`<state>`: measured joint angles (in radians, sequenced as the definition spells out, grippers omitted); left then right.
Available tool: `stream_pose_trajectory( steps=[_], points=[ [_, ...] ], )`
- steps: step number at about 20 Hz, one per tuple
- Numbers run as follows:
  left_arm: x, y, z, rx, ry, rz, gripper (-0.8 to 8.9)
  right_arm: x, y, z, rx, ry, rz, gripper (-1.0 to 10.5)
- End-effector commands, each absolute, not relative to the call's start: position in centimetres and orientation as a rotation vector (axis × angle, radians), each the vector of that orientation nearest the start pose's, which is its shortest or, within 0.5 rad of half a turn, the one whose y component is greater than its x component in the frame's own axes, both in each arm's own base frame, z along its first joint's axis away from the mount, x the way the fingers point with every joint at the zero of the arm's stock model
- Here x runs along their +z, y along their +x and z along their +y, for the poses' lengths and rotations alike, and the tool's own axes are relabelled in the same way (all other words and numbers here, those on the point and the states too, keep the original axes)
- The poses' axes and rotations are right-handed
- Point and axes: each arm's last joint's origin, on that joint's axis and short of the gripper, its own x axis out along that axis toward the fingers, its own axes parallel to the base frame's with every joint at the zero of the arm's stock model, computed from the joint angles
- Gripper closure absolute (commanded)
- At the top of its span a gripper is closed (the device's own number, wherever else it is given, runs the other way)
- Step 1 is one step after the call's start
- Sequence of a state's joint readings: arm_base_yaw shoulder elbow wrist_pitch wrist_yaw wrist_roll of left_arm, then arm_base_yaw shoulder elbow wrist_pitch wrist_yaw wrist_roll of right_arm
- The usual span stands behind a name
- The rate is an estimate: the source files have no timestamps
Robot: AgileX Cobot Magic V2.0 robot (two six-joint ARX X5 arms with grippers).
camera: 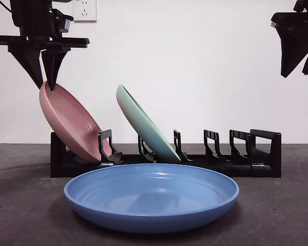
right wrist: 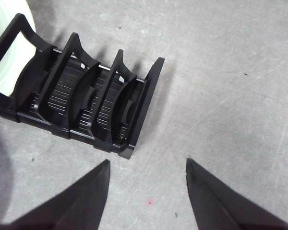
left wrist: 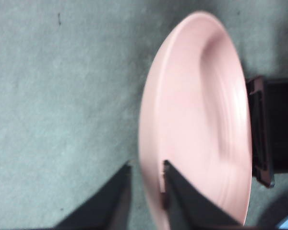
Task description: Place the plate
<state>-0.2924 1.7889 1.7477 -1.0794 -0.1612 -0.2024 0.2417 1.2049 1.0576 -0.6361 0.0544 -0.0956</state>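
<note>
The gray surface [camera: 20,205] is filling the bottom of the front view, and everything is sitting on it. Across the middle, the black plate rack [camera: 267,154] is standing with its slots in a row. The blue plate [camera: 152,197] is lying flat at the bottom middle, near the camera and in front of the rack. No pincer is touching it.

The pink plate [camera: 69,123] is leaning in the rack's end slot at the left of the frame. The green plate [camera: 143,125] is leaning in a slot near the middle. The slots to the right are showing no plates.

At the upper left, the left pincer [camera: 49,77] is reaching down to the pink plate's top rim. In the left wrist view its two jaws are sitting on either side of that rim [left wrist: 146,184], closing and just about to grip it. So the step looks like taking hold of the pink plate in its slot.

At the upper right, the right pincer [camera: 297,64] is waiting, partly open and holding nothing.

Next, I think the left pincer needs to close on the pink plate's rim, so the plate is not tipping out.
</note>
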Motion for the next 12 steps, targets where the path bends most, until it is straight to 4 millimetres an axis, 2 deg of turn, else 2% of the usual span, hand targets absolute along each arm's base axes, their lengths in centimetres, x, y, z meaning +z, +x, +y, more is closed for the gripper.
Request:
stream_pose_trajectory(
  steps=[1, 7, 12],
  points=[
    [32.6, 35.7, -10.5, -0.011, 0.081, 1.081, 7.68, 30.7, 24.1, 5.9, 0.213, -0.189, 0.763, 7.0],
    [32.8, 35.6, -11.0, -0.023, 0.085, 1.068, 7.98, 30.7, 24.1, 5.9, 0.213, -0.189, 0.763, 7.0],
    [34.4, 35.3, -12.0, 0.026, 0.181, 0.996, 7.98, 30.6, 24.1, 5.9, 0.213, -0.189, 0.763, 7.0]
  ],
)
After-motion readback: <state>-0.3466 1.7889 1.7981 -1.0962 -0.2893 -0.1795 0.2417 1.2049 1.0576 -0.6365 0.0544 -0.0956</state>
